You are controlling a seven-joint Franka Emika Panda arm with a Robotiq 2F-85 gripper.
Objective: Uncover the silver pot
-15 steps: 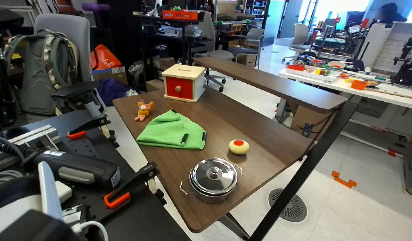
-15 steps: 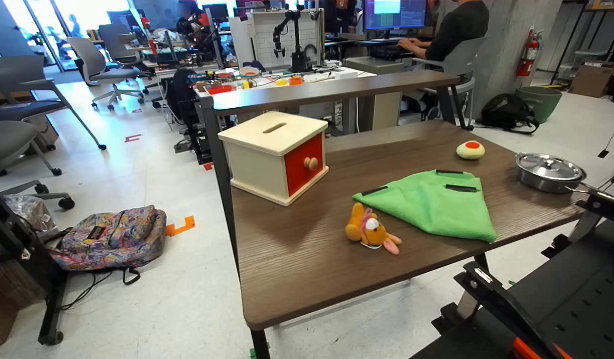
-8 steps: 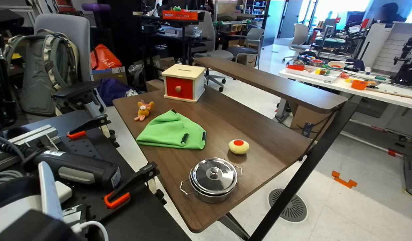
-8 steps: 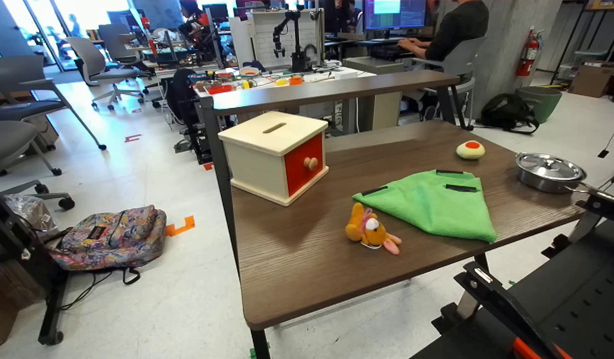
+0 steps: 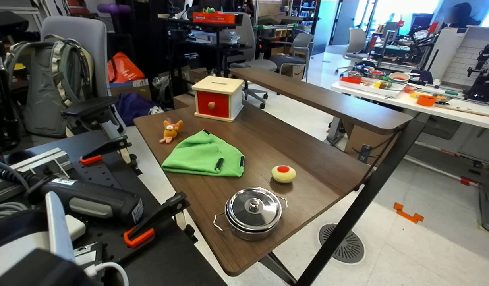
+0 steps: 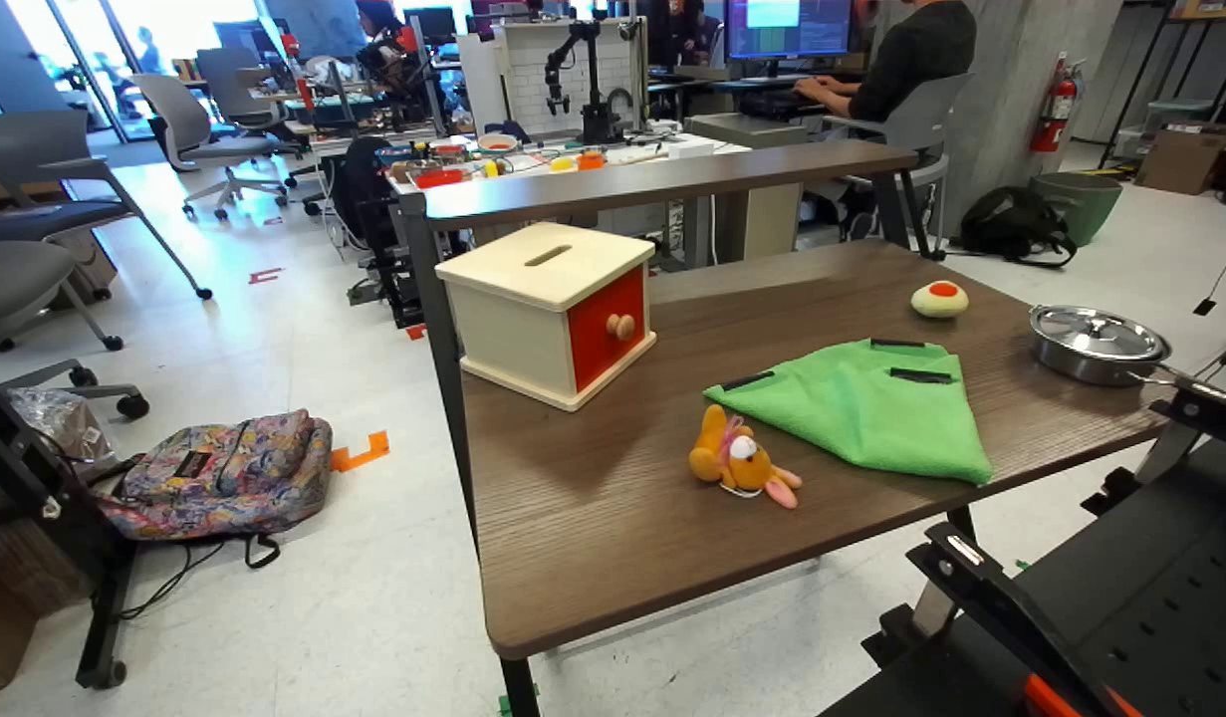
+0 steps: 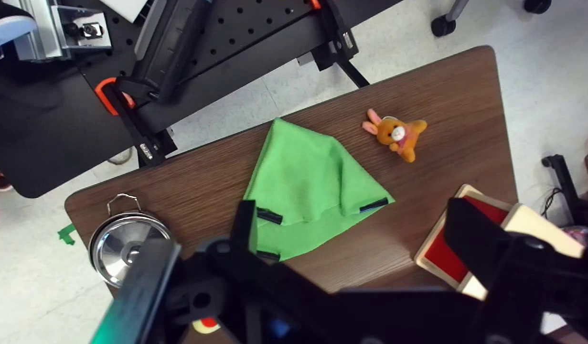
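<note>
We see the silver pot (image 5: 250, 235) in both exterior views, standing upright near a corner of the tabletop (image 5: 264, 147), with its lid (image 5: 244, 214) on. A round yellow toy (image 5: 287, 178) with a red patch sits near it. A green cloth (image 5: 200, 158) lies between the pot and a stuffed toy (image 6: 747, 466), and a wooden box (image 6: 533, 324) with a red front stands well apart from the pot, toward the opposite end. In the wrist view we find the tool (image 7: 352, 208) spread wide and apart from the pot, the cloth showing between its two sides. Part of the lid is blocked from our sight there.
</note>
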